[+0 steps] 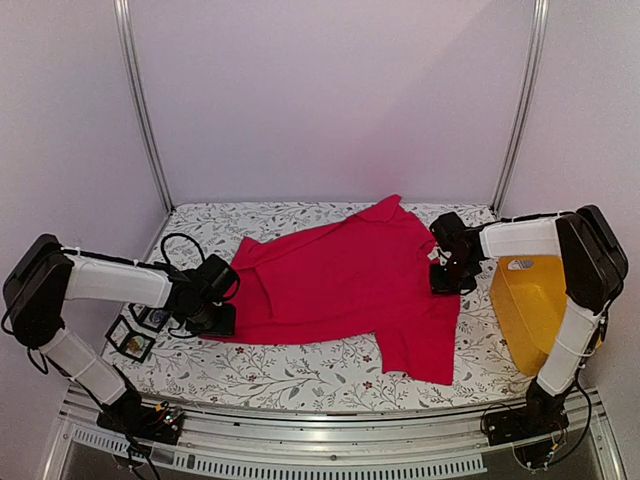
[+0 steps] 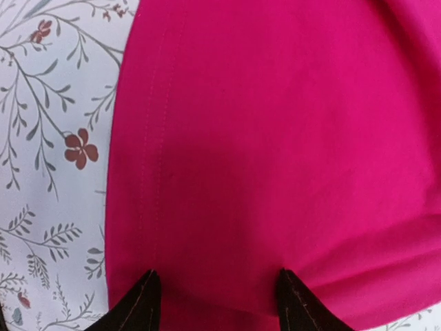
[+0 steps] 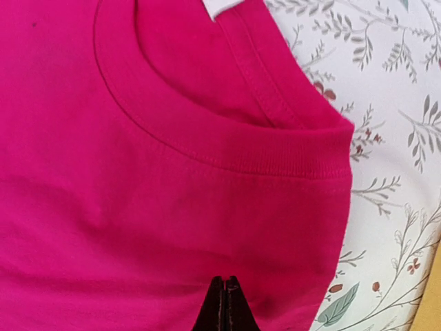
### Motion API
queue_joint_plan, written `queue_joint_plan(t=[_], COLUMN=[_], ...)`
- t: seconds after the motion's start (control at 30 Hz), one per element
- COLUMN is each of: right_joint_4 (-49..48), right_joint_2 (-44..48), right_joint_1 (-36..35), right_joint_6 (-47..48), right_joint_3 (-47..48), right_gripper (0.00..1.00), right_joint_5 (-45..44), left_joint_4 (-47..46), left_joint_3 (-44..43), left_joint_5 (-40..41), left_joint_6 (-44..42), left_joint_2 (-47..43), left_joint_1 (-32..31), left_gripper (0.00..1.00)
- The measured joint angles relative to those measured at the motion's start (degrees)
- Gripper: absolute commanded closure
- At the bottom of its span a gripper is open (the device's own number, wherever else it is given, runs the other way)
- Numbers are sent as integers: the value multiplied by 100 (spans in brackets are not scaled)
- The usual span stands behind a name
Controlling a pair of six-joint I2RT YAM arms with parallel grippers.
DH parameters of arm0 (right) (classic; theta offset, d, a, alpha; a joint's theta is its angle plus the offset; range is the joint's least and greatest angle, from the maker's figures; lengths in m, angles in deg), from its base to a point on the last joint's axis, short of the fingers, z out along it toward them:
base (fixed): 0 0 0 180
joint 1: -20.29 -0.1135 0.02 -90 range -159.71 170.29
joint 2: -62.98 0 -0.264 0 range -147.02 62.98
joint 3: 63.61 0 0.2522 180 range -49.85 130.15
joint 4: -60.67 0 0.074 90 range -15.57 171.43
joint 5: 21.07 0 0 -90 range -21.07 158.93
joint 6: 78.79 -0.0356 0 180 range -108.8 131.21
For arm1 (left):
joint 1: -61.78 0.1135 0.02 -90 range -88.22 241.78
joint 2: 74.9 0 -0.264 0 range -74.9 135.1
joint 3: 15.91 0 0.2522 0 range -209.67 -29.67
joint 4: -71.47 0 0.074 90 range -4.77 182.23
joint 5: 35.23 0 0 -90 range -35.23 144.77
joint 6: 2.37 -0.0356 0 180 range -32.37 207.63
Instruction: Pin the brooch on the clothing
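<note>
The bright red T-shirt point(image 1: 350, 280) lies spread on the floral tablecloth, its neck at the right. My left gripper point(image 1: 215, 320) is open at the shirt's left edge; in the left wrist view its jaws point(image 2: 217, 276) stand apart over the red fabric point(image 2: 275, 138) beside a stitched hem. My right gripper point(image 1: 443, 278) sits at the neck; in the right wrist view it point(image 3: 226, 279) is shut, tips over the fabric just below the ribbed collar point(image 3: 227, 148). The white label point(image 3: 224, 7) shows at the top. No brooch is clearly visible.
Two small black-framed square items point(image 1: 135, 335) lie on the cloth by the left arm. A yellow bin point(image 1: 530, 310) stands at the right edge. The floral tablecloth point(image 1: 300, 375) is bare in front of the shirt. Metal posts stand at the back corners.
</note>
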Motion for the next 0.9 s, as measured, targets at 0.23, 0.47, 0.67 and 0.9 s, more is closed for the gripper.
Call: queue_joint_plan(t=[0.23,0.47,0.67,0.9], right_joint_4=[570,977,1097,1119], right_joint_2=[149,623,365,304], right_joint_1=[-636,-2437,-2704,-2889], right_joint_6=[387,155,-243,-505], right_joint_3=[739,428,-234,-354], right_gripper=[99,100,100,100], right_joint_5=[-264,560,1174,1502], left_joint_4=[855,960,824,728], left_joint_3=[-269,-535,-535,-291], left_joint_5=[-153,7,74,-37], left_joint_6=[42,-146,-315,-114], left_joint_2=[-317,-479,326,105], left_joint_1=[-289,-306,-275,-372], left_gripper=[40,41,42,44])
